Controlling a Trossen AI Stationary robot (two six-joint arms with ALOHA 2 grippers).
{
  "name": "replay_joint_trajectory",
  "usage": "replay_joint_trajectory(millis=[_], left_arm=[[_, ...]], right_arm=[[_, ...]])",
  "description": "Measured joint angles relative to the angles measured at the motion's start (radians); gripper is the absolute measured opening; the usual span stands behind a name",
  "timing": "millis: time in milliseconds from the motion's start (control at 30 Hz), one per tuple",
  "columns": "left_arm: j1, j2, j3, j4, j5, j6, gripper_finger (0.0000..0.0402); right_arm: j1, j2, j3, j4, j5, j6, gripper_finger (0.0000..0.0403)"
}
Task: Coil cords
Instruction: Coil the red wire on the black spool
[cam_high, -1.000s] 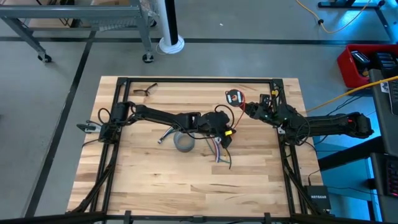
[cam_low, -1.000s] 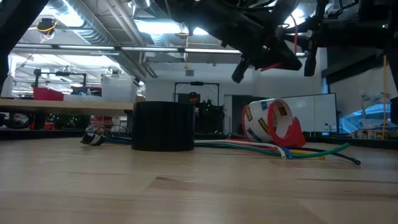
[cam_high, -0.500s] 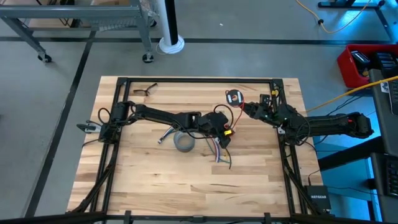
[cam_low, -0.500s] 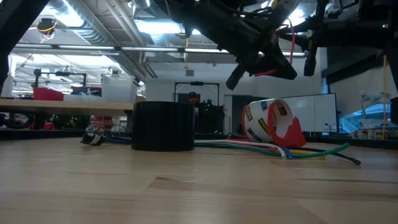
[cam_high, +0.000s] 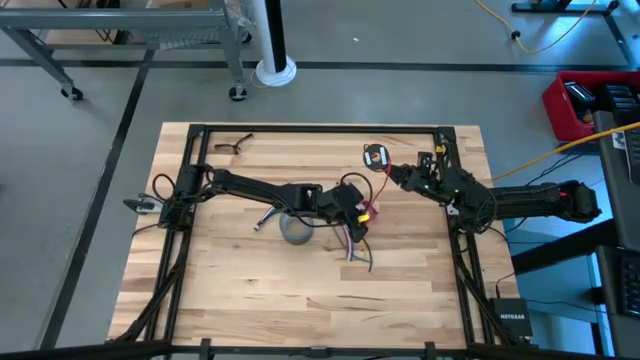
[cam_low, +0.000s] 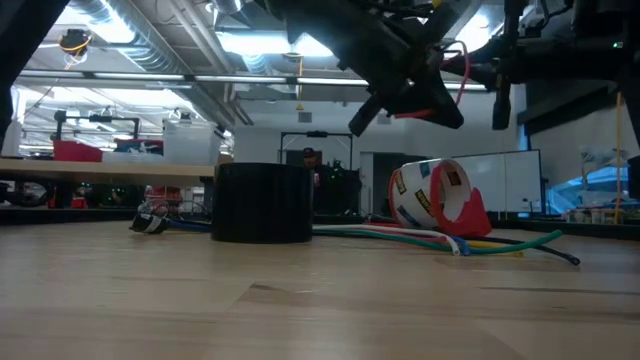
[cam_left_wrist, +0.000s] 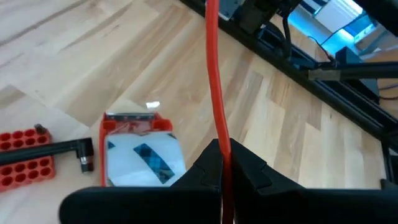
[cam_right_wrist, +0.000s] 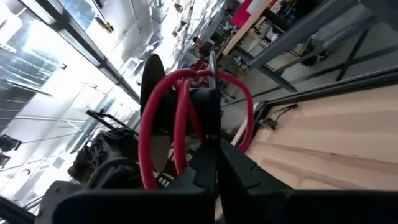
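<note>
From above I see my left gripper (cam_high: 360, 213) reached out to mid-table, raised off the wood, its fingers (cam_left_wrist: 214, 168) pinched tight on the red wire (cam_left_wrist: 212, 74), which runs straight away from the jaws in the left wrist view. My right gripper (cam_high: 392, 175) sits toward the far right part of the table (cam_high: 240, 290), also off the surface, and it too is clamped on the red wire: in the right wrist view the wire makes a couple of loops just beyond the closed fingers (cam_right_wrist: 208, 168). In the high view the wire arcs between the two grippers as a thin red curve. The tape dispenser (cam_high: 376, 155) rests on the table near the middle, below the left gripper; the left wrist view shows it as a red frame with a clear roll. A red block with holes (cam_left_wrist: 25, 155) and a dark bar across it lies near the dispenser in that same view. The grey tape roll (cam_high: 296, 229) stands on the wood under the left arm, and from the low view it reads as a dark cylinder. A bundle of coloured cords (cam_low: 470, 241), green, red, white and yellow, lies flat on the table beside the roll, with a loose end trailing toward the near side. A pair of glasses (cam_high: 232, 146) lies at the far left corner. In the low view a person (cam_low: 311, 160) stands far back in the room.
</note>
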Motion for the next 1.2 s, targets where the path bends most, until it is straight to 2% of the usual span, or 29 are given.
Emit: replay_joint_trajectory(millis=[133, 333, 600, 767, 967, 1200], left_arm=[[0.000, 0.000, 0.000, -0.032, -0.016, -0.009, 0.0000], [0.005, 0.000, 0.000, -0.080, -0.122, -0.002, 0.0000], [0.043, 0.000, 0.000, -0.072, -0.268, 0.094, 0.0000], [0.065, 0.000, 0.000, -0.070, -0.312, 0.101, 0.0000], [0.068, 0.000, 0.000, -0.070, -0.427, 0.120, 0.0000], [0.052, 0.000, 0.000, -0.074, -0.490, 0.136, 0.0000]], right_arm=[[0.000, -0.001, 0.000, -0.005, 0.006, 0.000, 0.0003], [0.000, -0.001, 0.000, -0.020, 0.007, 0.001, 0.0003], [0.000, -0.001, 0.000, -0.016, -0.002, 0.002, 0.0003], [0.000, -0.001, 0.000, -0.007, -0.018, 0.002, 0.0003], [0.000, -0.001, 0.000, -0.009, -0.020, 0.002, 0.0003], [0.000, -0.001, 0.000, -0.014, -0.020, 0.002, 0.0003]])
